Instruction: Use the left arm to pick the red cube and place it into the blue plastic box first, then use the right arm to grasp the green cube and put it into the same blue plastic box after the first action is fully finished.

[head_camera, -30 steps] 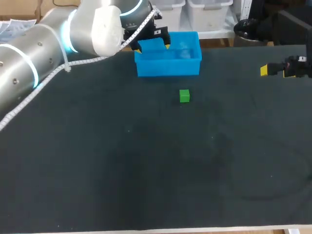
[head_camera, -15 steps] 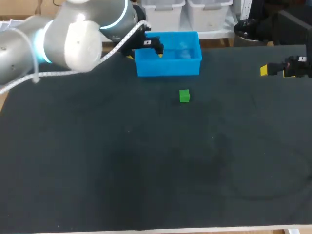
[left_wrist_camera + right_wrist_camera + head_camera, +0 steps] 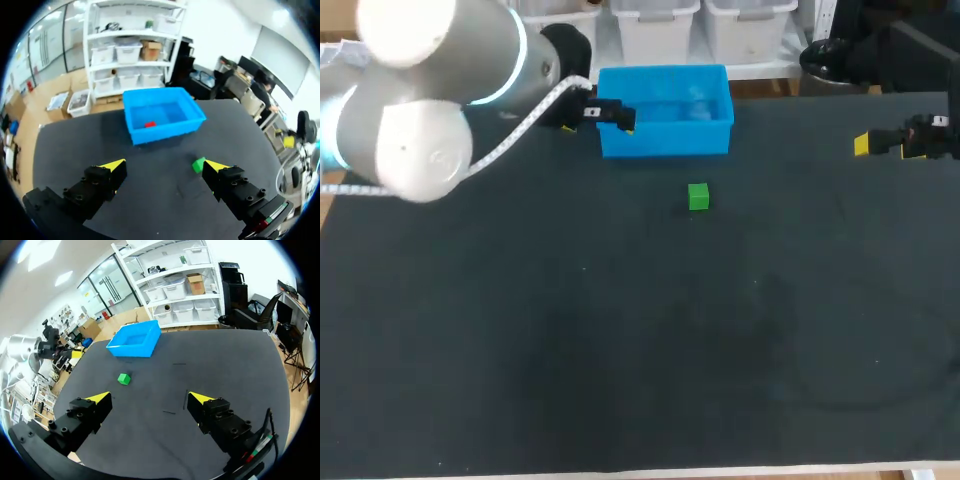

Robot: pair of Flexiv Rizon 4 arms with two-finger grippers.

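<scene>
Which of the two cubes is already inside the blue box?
The red cube: it lies on the floor of the blue box. The green cube sits out on the table, in front of the box.

Dim in head view, most light swallowed by black table mat (image 3: 620, 350) all round blue plastic box (image 3: 665, 135). Pale sheen on box floor at far right corner. Near blown-out white shell of left arm (image 3: 415, 160) beside box, with glowing cyan ring. Only a faint soft shadow under small green cube (image 3: 698, 197) in front of box: diffuse overhead light. Far brighter in wrist views: grey-looking mat around box, evenly lit small red cube (image 3: 150, 124) inside box, soft shade along box's near wall.
</scene>
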